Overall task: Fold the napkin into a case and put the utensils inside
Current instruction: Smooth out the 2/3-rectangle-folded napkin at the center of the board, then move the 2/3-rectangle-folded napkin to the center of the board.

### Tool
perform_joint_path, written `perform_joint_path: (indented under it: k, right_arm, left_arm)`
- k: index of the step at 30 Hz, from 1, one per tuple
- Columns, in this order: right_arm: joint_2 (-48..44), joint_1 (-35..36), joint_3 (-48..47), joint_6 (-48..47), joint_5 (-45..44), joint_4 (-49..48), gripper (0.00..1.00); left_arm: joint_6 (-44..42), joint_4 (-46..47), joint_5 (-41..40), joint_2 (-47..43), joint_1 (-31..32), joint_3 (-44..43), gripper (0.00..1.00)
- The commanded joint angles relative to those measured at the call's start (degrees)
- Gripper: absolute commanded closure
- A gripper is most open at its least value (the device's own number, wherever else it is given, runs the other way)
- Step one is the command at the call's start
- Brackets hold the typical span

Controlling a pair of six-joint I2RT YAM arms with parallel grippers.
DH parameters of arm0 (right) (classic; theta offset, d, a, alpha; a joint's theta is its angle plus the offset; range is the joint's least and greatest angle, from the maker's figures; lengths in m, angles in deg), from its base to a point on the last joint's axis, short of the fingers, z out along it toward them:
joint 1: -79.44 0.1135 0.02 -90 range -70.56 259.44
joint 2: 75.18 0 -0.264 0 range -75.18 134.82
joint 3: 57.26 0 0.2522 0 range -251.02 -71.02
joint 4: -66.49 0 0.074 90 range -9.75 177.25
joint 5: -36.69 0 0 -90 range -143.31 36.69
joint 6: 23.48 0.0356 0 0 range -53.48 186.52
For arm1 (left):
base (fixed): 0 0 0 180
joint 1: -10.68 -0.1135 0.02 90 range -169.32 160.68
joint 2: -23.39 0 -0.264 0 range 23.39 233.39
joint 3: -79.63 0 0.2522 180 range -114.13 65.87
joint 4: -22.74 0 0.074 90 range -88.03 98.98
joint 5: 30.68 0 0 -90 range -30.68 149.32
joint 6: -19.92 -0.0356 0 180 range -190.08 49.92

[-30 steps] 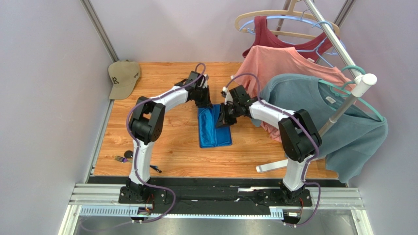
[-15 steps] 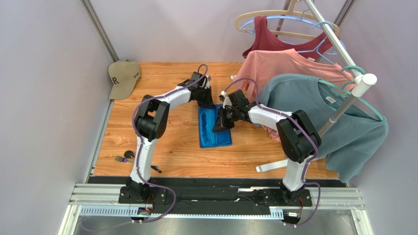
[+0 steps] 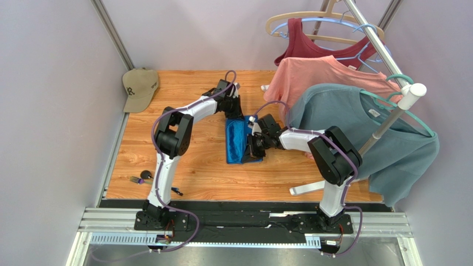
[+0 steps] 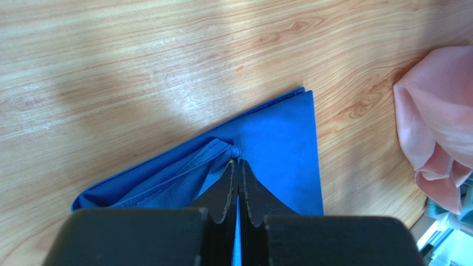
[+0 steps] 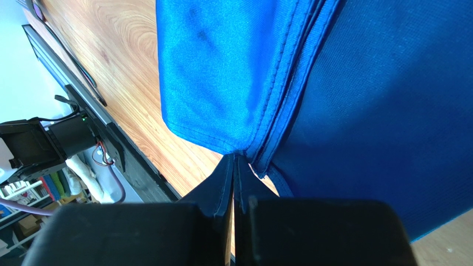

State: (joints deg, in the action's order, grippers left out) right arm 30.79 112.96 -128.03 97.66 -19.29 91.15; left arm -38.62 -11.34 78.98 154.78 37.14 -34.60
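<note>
- From above: the napkin (image 3: pixel 238 145) lies mid-table, partly folded into a narrow strip. The left gripper (image 3: pixel 234 113) bites its far end. The right gripper (image 3: pixel 256 147) bites the middle of its near end, likely so both can carry one flap across evenly. The utensils (image 3: pixel 143 177) wait close together at the table's (image 3: pixel 194 166) near left edge.
- Left wrist: the left gripper (image 4: pixel 238 163) is pressed together, pinching a puckered fold of blue cloth. A pink shirt (image 4: pixel 438 122) hangs to the right.
- Right wrist: the right gripper (image 5: pixel 234 160) is closed on the stitched hem, gathering the layers so they move as one.
</note>
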Motion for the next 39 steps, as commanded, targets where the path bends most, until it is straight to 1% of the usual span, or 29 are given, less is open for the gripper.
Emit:
perform_joint_path:
  k: [1, 2, 3, 5, 7, 8, 9, 10, 11, 12, 13, 14, 16, 18, 20, 22, 23, 26, 27, 30, 32, 33, 34, 36, 37, 39]
  right_arm:
    - [-1.5, 0.1, -1.3, -0.5, -0.8, -2.0, 0.99]
    - [-2.1, 0.1, -1.7, -0.3, -0.9, -1.8, 0.99]
    - [-2.8, 0.1, -2.6, -0.3, -1.0, -1.4, 0.99]
    - [-4.8, 0.0, -3.8, -0.5, -1.0, 0.5, 0.98]
    - [-6.3, -0.4, -5.0, -0.6, -1.2, 2.8, 0.96]
    - [-8.0, -0.6, -5.1, -0.9, -1.5, 3.5, 0.92]
    - [-8.9, -1.2, -5.3, -1.7, -2.8, 4.4, 0.9]
    - [-10.0, -1.6, -5.6, -2.0, -3.9, 6.7, 0.87]
    - [-10.9, -2.0, -5.6, -2.4, -5.1, 8.0, 0.76]
    - [-12.4, -3.3, -5.6, -3.0, -7.3, 8.9, 0.71]
    - [-12.9, -3.9, -5.6, -3.4, -8.2, 10.4, 0.64]
    - [-13.2, -4.3, -5.7, -4.0, -8.9, 11.2, 0.62]
    - [-13.5, -5.4, -5.5, -5.5, -9.0, 12.2, 0.61]
    - [-13.4, -5.5, -4.6, -6.1, -7.1, 11.3, 0.63]
    - [-12.5, -5.6, -3.4, -5.7, -5.3, 9.9, 0.7]
    - [-11.9, -5.5, -2.1, -4.9, -2.9, 7.1, 0.75]
    - [-11.9, -5.5, -1.2, -4.3, -3.2, 6.9, 0.76]
    - [-12.0, -5.5, 0.1, -4.9, -6.9, 7.4, 0.73]
    - [-11.9, -5.6, 0.5, -5.3, -9.0, 8.2, 0.72]
    - [-11.3, -5.7, 0.8, -6.4, -11.4, 9.4, 0.71]
    - [-11.8, -5.9, 1.1, -7.0, -12.4, 9.8, 0.66]
    - [-11.8, -6.2, 0.9, -7.1, -13.6, 10.1, 0.64]
    - [-11.8, -6.4, 0.5, -7.0, -13.8, 10.1, 0.62]
    - [-11.8, -7.7, -0.5, -7.1, -13.7, 10.8, 0.6]
    - [-11.8, -8.0, -1.9, -7.1, -13.9, 11.2, 0.58]
    - [-11.8, -9.3, -3.0, -7.5, -15.4, 13.0, 0.55]
  left_arm:
    - [-3.1, -2.4, 1.0, -2.4, -0.4, -2.9, 0.91]
    - [-3.2, -2.2, 1.4, -3.9, -0.4, -1.8, 0.84]
    - [-3.6, -2.0, 2.0, -7.5, -0.4, -1.1, 0.82]
    - [-4.1, -2.9, 2.3, -11.1, -0.4, 1.0, 0.78]
    - [-5.0, -5.1, 0.3, -16.6, -0.4, 3.2, 0.76]
    - [-4.9, -5.1, -0.1, -18.4, -0.4, 6.7, 0.76]
    - [-4.1, -4.4, -0.1, -21.9, -0.4, 8.9, 0.76]
    - [-3.1, -3.0, 1.6, -23.5, -0.4, 11.7, 0.76]
    - [-2.1, 0.9, 2.7, -24.9, -0.2, 17.3, 0.8]
    - [0.1, 2.7, 3.7, -27.0, 0.1, 19.9, 0.82]
    - [0.7, 4.0, 4.2, -27.6, 0.3, 22.2, 0.83]
    - [1.1, 5.2, 3.6, -27.9, 1.3, 25.6, 0.87]
    - [1.5, 5.9, 2.8, -28.0, 2.2, 28.4, 0.91]
    - [3.0, 9.4, 3.5, -27.9, 2.2, 32.9, 0.95]
    - [3.8, 12.3, 3.8, -27.7, 2.3, 36.9, 0.96]
    - [3.9, 13.0, 2.5, -27.8, 2.5, 39.0, 0.97]
    - [4.2, 14.0, 2.1, -28.0, 2.5, 41.1, 0.98]
    - [4.4, 15.7, 1.6, -28.6, 2.6, 44.6, 0.98]
    - [4.1, 15.0, 0.2, -28.3, 2.6, 44.8, 0.98]
    - [3.1, 12.0, -2.2, -27.7, 2.6, 45.4, 0.99]
    - [2.6, 12.7, -1.8, -28.8, 2.7, 46.7, 0.98]
    - [2.4, 12.8, -1.8, -29.7, 2.9, 47.0, 0.97]
    - [1.9, 12.7, -2.3, -30.5, 3.5, 46.9, 0.92]
    - [0.4, 10.0, -3.8, -33.3, 4.3, 45.9, 0.85]
    - [-0.1, 9.0, -4.2, -34.2, 5.0, 44.6, 0.8]
    - [-1.1, 7.1, -5.7, -37.8, 5.8, 43.9, 0.77]
